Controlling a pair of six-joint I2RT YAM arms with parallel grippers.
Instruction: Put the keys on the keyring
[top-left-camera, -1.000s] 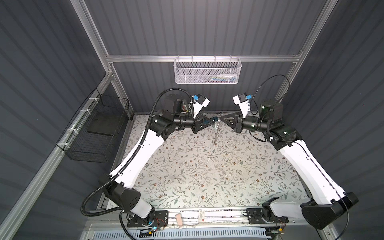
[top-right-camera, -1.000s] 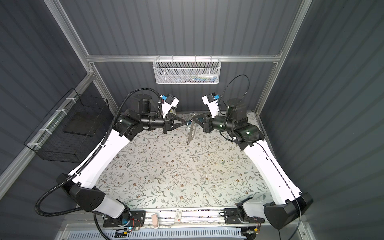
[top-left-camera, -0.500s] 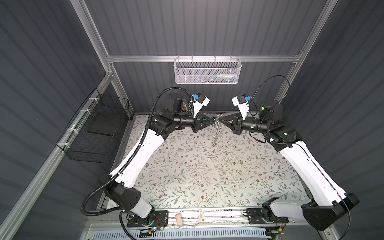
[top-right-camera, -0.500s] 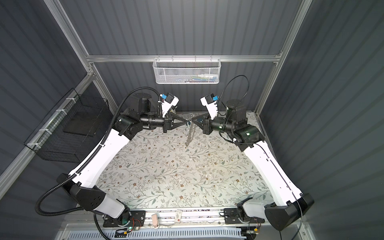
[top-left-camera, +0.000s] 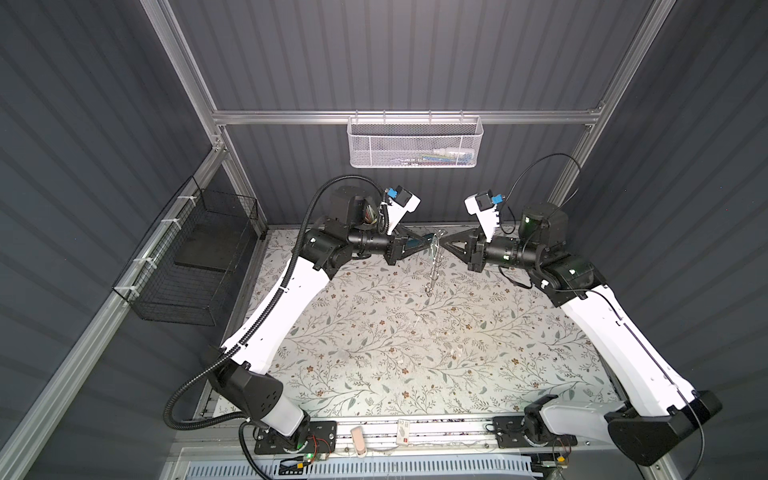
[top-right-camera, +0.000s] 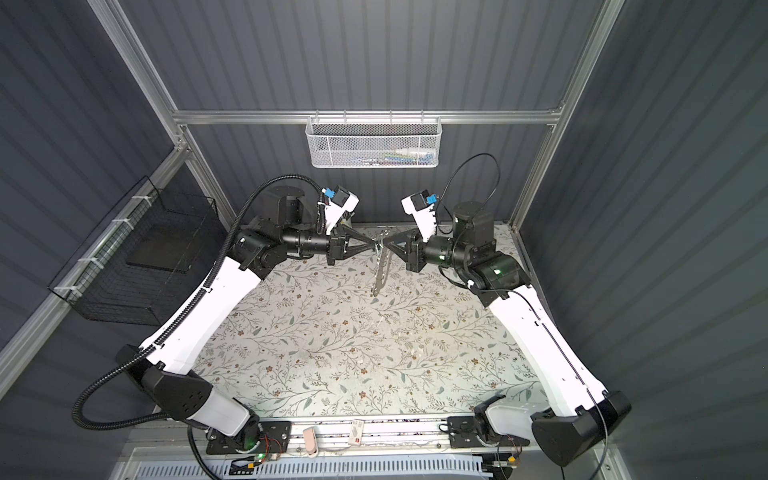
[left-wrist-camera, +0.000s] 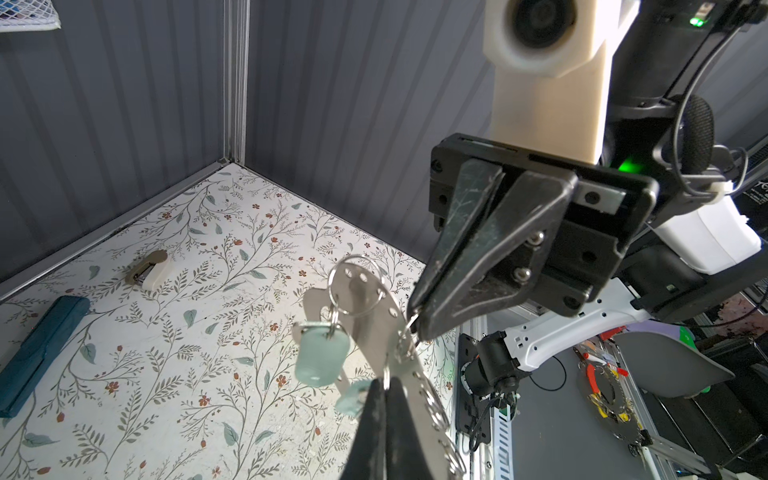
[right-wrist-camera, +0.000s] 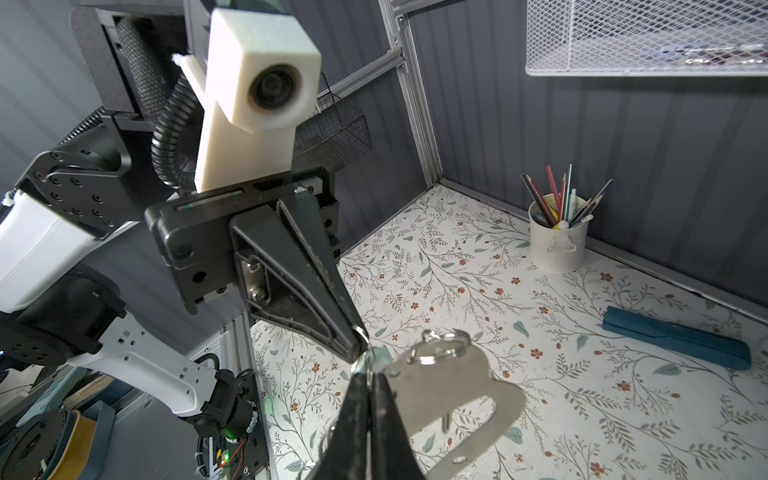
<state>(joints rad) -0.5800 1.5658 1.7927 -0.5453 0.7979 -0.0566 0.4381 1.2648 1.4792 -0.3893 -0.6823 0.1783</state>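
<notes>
**Keyring Held Aloft Between Both Tools While a Second Key Is Worked On**

The keyring is held in the air above the far part of the counter. In both top views it is seen hanging downward from the point where the two arms meet.

The right tool is pressed together on one of the small split rings along the keyring's edge. The left tool is likewise pressed together, on a thin wire ring just beside the plate. Whether that ring belongs to a key or to the keyring cannot be told.

One key, known by its pale mint tag, is already hung at the upper end of the keyring. The tag of a second key is seen just beside the left tool's tips, close against the plate. A dark-teal case lies on the counter well apart and has no part in the work.

The step in hand is judged to be the threading of the second key onto a split ring, with the task partly done. Whether further keys remain cannot be told.

For the next move, the coil of the split ring must be parted and the key's eye fed along it by a small, matched turn of both wrists. Both pinches must be kept firm, since the plate appears to be borne by them alone. A slip at either one would likely let it swing or fall to the counter.
</notes>
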